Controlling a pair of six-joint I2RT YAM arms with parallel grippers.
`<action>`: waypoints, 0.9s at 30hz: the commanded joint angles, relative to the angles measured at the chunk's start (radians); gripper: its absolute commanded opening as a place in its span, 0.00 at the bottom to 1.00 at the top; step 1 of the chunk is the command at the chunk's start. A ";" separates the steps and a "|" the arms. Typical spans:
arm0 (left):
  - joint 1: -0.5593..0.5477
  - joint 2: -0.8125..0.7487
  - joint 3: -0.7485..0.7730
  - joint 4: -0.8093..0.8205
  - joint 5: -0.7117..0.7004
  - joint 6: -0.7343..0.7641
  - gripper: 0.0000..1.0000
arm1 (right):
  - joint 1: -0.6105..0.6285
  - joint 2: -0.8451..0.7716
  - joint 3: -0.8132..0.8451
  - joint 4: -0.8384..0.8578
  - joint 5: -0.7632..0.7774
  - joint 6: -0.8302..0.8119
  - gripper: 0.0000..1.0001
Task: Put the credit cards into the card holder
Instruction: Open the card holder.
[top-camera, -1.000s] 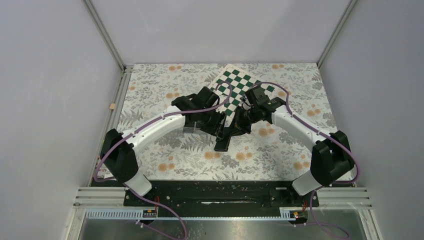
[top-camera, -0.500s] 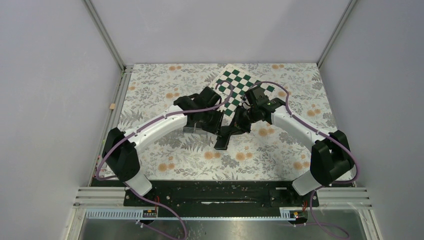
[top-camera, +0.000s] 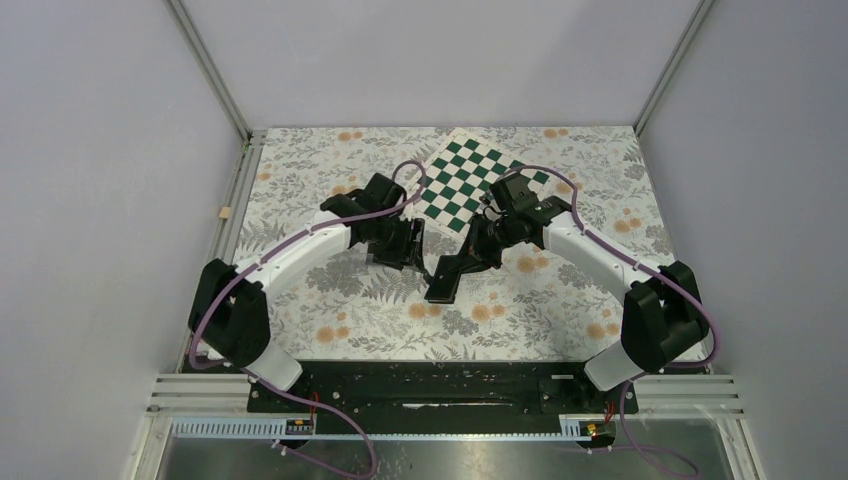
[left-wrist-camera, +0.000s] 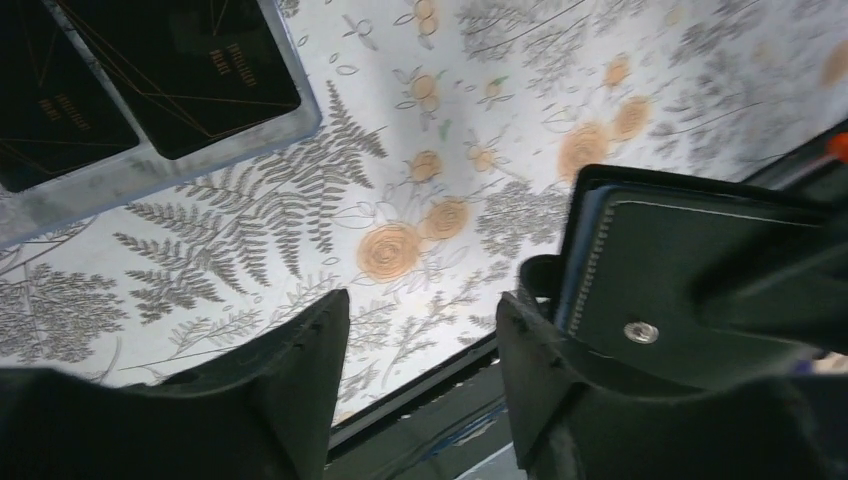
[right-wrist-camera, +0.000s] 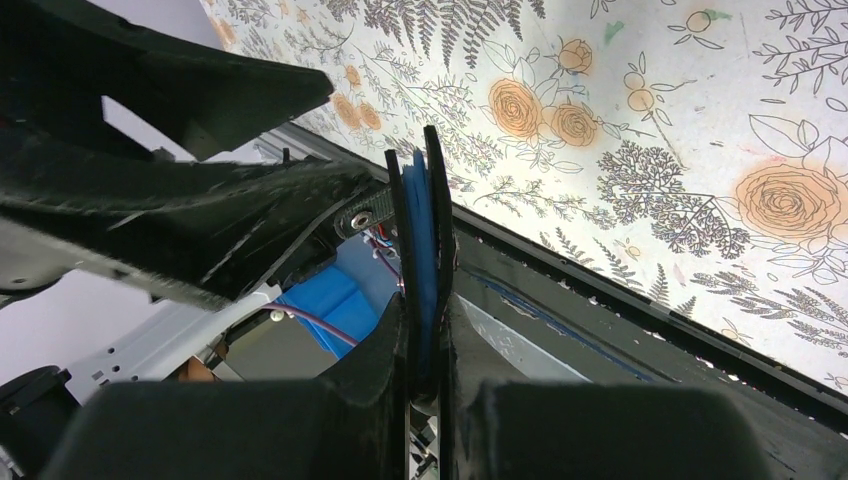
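Observation:
The black card holder (top-camera: 443, 278) hangs tilted above the floral table, gripped at its upper end by my right gripper (top-camera: 472, 252). In the right wrist view the right gripper (right-wrist-camera: 422, 322) is shut on the card holder (right-wrist-camera: 418, 210), seen edge-on with a blue lining. In the left wrist view the card holder (left-wrist-camera: 700, 270) shows its snap stud at the right. My left gripper (left-wrist-camera: 420, 330) is open and empty just left of it; it also shows in the top view (top-camera: 415, 250). Two dark credit cards (left-wrist-camera: 215, 70) lie in a clear box (left-wrist-camera: 160, 165) at the upper left.
A green-and-white checkered board (top-camera: 465, 185) lies at the back of the floral table (top-camera: 560, 300), behind both grippers. The black base rail (top-camera: 430, 380) runs along the near edge. Grey walls stand on three sides.
My left gripper has drawn back to the left, away from the card holder. My right gripper still holds the holder and has stayed in place.

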 joint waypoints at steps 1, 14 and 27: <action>0.049 -0.107 -0.028 0.108 0.152 -0.036 0.61 | 0.006 -0.045 -0.008 -0.009 -0.029 -0.002 0.00; 0.048 -0.099 -0.046 0.124 0.297 -0.015 0.56 | 0.006 -0.034 -0.014 -0.001 -0.035 0.007 0.00; 0.005 -0.008 -0.034 0.116 0.266 0.008 0.36 | 0.006 -0.026 0.002 0.000 -0.052 0.006 0.00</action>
